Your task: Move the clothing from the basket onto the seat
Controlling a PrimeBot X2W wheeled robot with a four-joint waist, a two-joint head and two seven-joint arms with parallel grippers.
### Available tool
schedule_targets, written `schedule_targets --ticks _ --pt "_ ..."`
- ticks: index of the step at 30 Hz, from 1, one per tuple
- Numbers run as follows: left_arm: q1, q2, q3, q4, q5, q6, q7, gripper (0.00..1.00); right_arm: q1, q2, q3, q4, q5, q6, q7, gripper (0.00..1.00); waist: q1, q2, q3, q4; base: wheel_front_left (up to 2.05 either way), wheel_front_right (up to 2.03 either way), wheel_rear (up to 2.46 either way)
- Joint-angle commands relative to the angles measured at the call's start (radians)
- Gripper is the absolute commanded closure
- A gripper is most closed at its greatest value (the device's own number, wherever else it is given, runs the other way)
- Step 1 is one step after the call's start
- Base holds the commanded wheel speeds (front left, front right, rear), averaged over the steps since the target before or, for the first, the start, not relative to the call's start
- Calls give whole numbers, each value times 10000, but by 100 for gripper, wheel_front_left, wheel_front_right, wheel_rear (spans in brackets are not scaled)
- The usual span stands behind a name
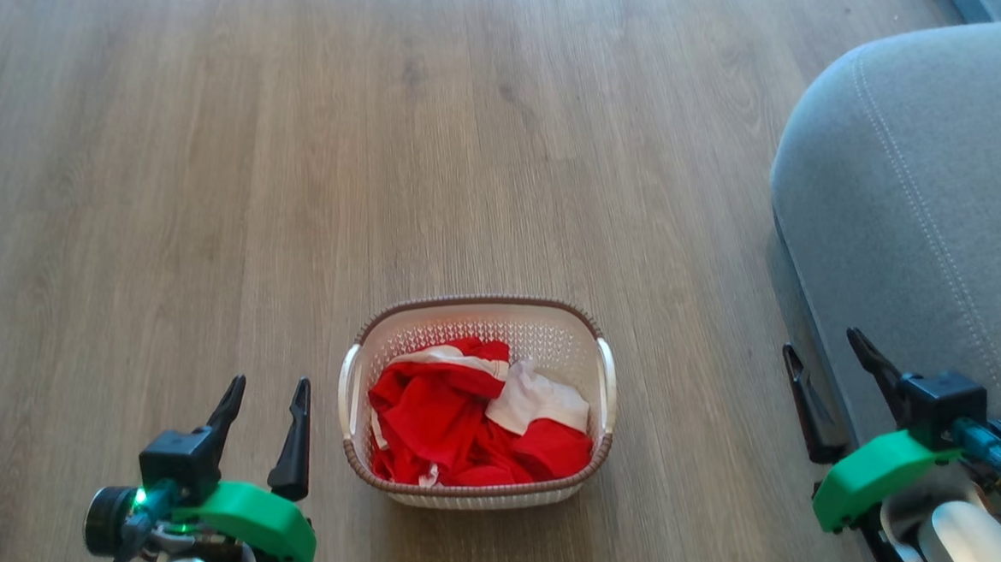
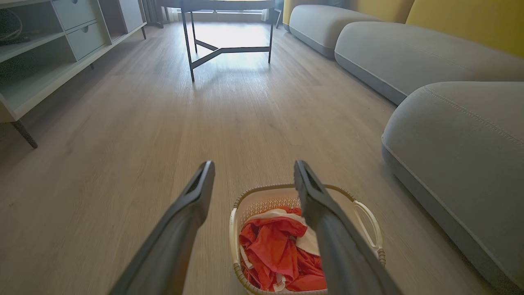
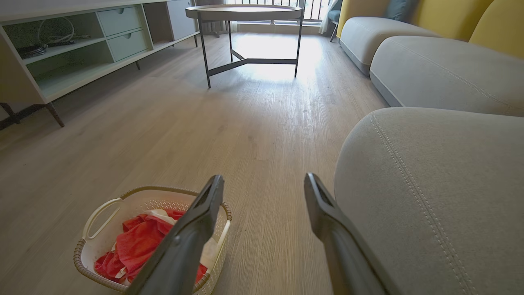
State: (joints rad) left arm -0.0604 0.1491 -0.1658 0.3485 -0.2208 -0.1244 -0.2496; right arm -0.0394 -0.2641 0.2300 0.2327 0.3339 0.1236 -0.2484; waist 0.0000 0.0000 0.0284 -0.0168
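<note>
Both hands empty, fingers apart; left hand [image 1: 270, 383] just beside basket [image 1: 476, 302] of clothing [image 1: 439, 421], nearer; right hand [image 1: 819, 343] by seat [image 1: 916, 191] edge, farther.

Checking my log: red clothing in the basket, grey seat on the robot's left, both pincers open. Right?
No: the head view shows the seat on the robot's right. The clothing does lie in the basket, and the left pincer and right pincer are open.

One basket [image 1: 472, 301], one heap of clothing [image 1: 439, 413] — garments too tangled to count. There were two grippers, left gripper [image 1: 268, 383] and right gripper [image 1: 821, 342]; the seat [image 1: 931, 164] plus two further cushions [image 3: 442, 69]; one table [image 3: 243, 11].
</note>
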Motion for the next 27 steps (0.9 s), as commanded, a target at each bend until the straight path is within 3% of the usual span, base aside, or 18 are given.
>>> schedule_targets --ticks 1,11,27 --pt "-513 237 311 -311 -24 -63 -122 0 -518 -249 154 -349 -26 71 -134 0 0 0 115 -29 0 0 0" --pt "-1147 345 136 -579 56 -63 -122 0 -1009 -46 36 -546 -113 71 -134 0 0 0 1439 -265 0 0 0" --pt "-3303 682 -58 -924 340 -63 -122 0 -2943 458 -398 -1293 -478 71 -134 0 0 0 5097 -844 0 0 0"
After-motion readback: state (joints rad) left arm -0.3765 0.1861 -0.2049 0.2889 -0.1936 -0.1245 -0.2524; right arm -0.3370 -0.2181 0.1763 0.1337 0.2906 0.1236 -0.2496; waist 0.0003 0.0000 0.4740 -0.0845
